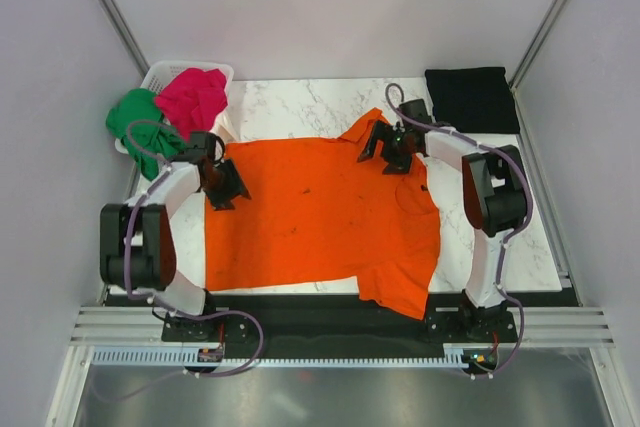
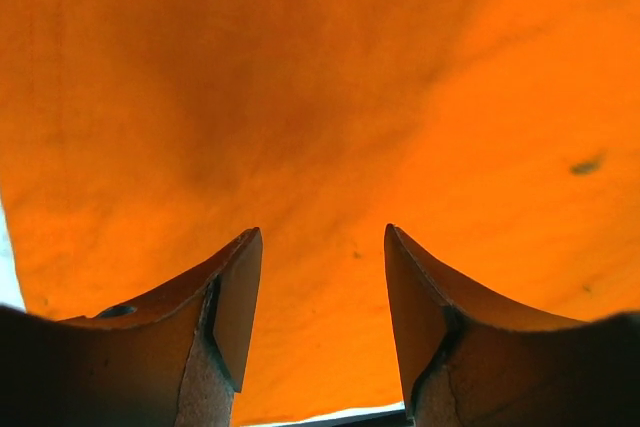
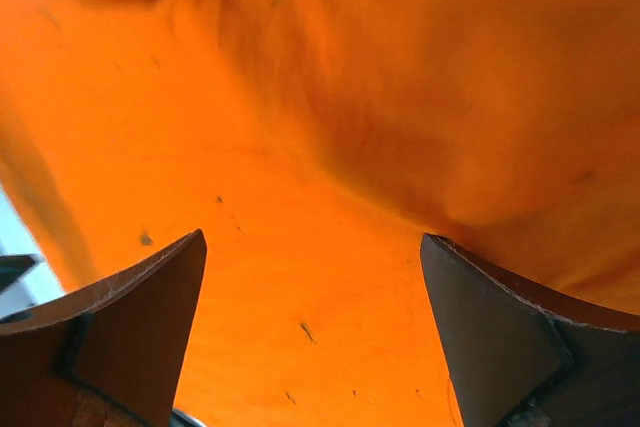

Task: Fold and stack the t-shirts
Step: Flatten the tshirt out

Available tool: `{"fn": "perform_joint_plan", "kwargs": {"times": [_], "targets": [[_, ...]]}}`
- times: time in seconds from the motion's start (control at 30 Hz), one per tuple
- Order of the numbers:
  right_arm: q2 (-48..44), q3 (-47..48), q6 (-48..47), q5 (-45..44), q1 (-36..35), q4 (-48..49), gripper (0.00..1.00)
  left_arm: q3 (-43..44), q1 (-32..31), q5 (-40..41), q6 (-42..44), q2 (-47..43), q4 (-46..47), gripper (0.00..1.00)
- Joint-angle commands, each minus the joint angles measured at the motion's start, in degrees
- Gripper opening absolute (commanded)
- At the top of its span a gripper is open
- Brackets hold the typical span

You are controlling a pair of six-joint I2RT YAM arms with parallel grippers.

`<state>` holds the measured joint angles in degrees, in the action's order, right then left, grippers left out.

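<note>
A bright orange t-shirt (image 1: 320,215) lies spread flat on the marble table, its near sleeve hanging over the near edge. My left gripper (image 1: 232,185) is open over the shirt's left edge; in the left wrist view (image 2: 322,237) only orange cloth (image 2: 330,97) shows between its fingers. My right gripper (image 1: 378,145) is open over the shirt's far right part near the sleeve; the right wrist view (image 3: 312,247) shows orange cloth (image 3: 300,147) below the wide jaws. A black shirt (image 1: 472,99) lies folded at the far right. Green (image 1: 138,119) and magenta-red (image 1: 192,97) shirts hang over the basket.
A white plastic basket (image 1: 162,75) stands at the far left corner of the table. Bare marble table (image 1: 300,105) shows behind the orange shirt and on its right side. Grey walls close in left and right.
</note>
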<state>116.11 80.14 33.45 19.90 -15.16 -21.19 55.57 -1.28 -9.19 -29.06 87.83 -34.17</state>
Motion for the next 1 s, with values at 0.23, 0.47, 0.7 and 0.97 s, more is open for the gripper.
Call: {"fn": "perform_joint_plan", "kwargs": {"times": [0.23,0.47,0.7,0.97], "targets": [[7.10,0.19,0.03,2.60,11.64,2.56,0.96,20.08,-5.39,1.72,1.29,21.93,0.87,0.56],[12.47,9.49,0.99,5.14,14.19,0.89,0.94,35.98,-7.33,3.56,2.25,32.31,-3.00,0.56],[11.25,17.59,2.67,8.75,11.82,-1.56,0.98,56.20,-7.42,6.71,5.50,40.31,-14.67,0.56],[-2.98,14.27,-1.63,9.81,10.77,-7.72,0.98,43.19,-10.67,12.17,4.64,14.19,-15.57,0.57]]}}
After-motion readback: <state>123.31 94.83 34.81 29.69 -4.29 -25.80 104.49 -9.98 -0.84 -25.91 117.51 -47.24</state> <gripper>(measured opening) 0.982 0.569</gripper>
